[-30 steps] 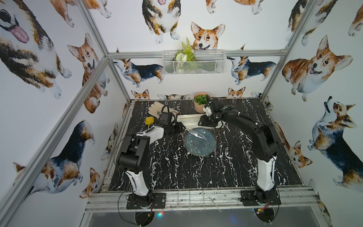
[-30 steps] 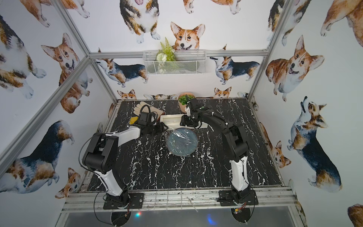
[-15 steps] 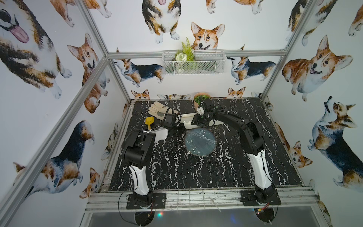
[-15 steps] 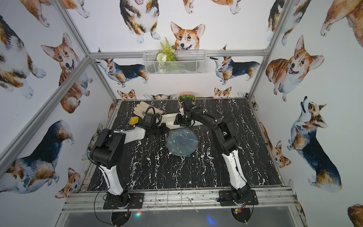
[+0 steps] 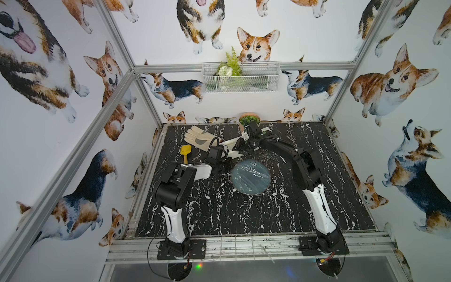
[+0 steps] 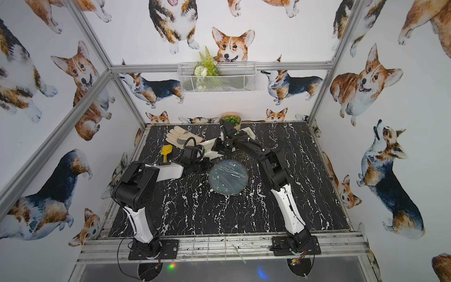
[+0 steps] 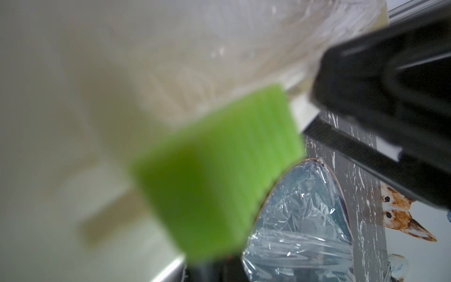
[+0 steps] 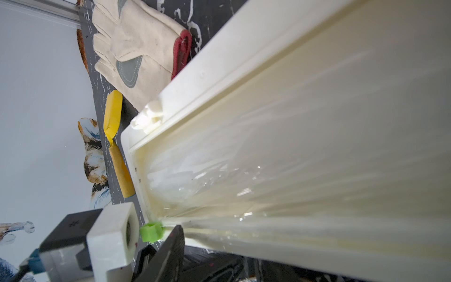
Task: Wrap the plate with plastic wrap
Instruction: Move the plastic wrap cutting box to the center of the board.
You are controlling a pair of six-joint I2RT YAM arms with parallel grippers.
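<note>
The blue-grey plate (image 5: 250, 176) (image 6: 228, 176) lies mid-table under crinkly plastic wrap (image 7: 305, 219). Just behind it the cream dispenser box (image 5: 231, 142) (image 8: 292, 97) stands tilted, with its film roll showing. My left gripper (image 5: 230, 156) (image 7: 212, 268) is at the box's near end, shut on the green slider (image 7: 214, 171) (image 8: 151, 231). My right gripper (image 5: 245, 146) (image 8: 219, 266) is shut on the box farther along, and the box hides most of its fingers. Film runs from the box down to the plate's far rim.
A beige glove (image 5: 200, 139) and a yellow scoop (image 5: 186, 152) lie at the back left, beside my left arm. The peach plant pot (image 5: 249, 119) stands against the back wall, right behind my right wrist. A wire basket (image 5: 241, 78) hangs on the wall above.
My left gripper has gone from open to shut at the green slider. The right gripper has shifted a little left along the box and its jaws have narrowed.
</note>
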